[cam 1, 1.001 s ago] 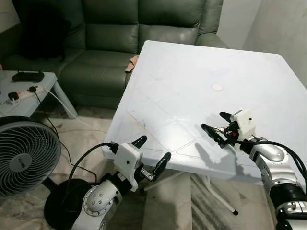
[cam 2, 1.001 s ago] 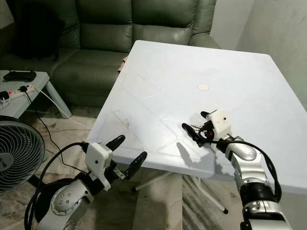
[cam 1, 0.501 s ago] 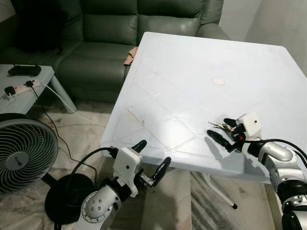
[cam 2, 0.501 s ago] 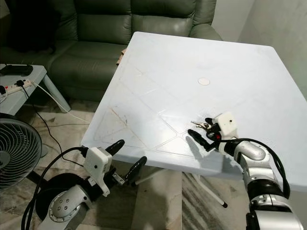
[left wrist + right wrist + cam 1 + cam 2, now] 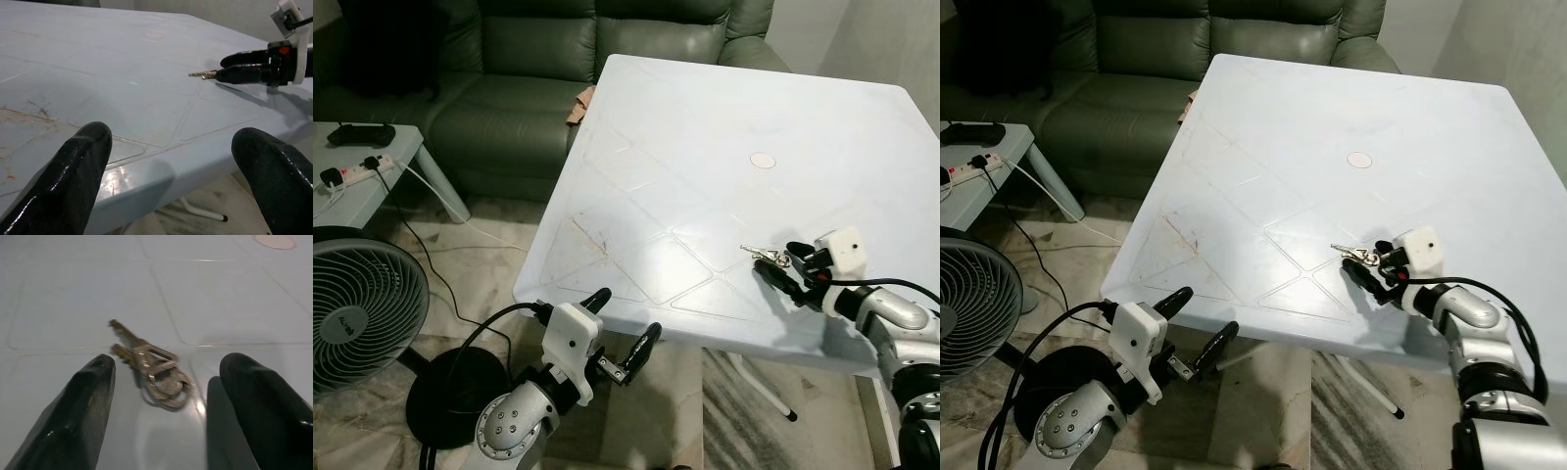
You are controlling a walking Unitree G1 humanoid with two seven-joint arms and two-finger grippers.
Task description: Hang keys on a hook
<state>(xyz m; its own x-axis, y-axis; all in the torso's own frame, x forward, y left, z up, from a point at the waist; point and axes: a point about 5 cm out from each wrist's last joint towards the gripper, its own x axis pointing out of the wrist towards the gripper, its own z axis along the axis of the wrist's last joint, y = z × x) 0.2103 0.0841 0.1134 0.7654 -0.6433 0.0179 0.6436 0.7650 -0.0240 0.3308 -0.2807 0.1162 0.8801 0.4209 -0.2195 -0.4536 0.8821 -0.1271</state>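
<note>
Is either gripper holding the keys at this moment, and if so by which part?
Nothing is held. The keys lie flat on the white table between the open fingers of the right gripper, untouched. The left gripper is open above the table's edge.

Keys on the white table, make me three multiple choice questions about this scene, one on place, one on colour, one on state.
1. Where do the keys lie?
A. on the sofa
B. on the table, between the right claw's fingers
C. on the floor

2. What colour is the sofa?
A. red
B. dark green
C. yellow

3. How is the right claw?
A. open, keys not gripped
B. shut on the keys
C. lifting the keys off the table

Answers: 1 B, the right wrist view shows them flat on the table between the fingers. 2 B, its leather looks dark green. 3 A, both fingers stand apart from the keys.
</note>
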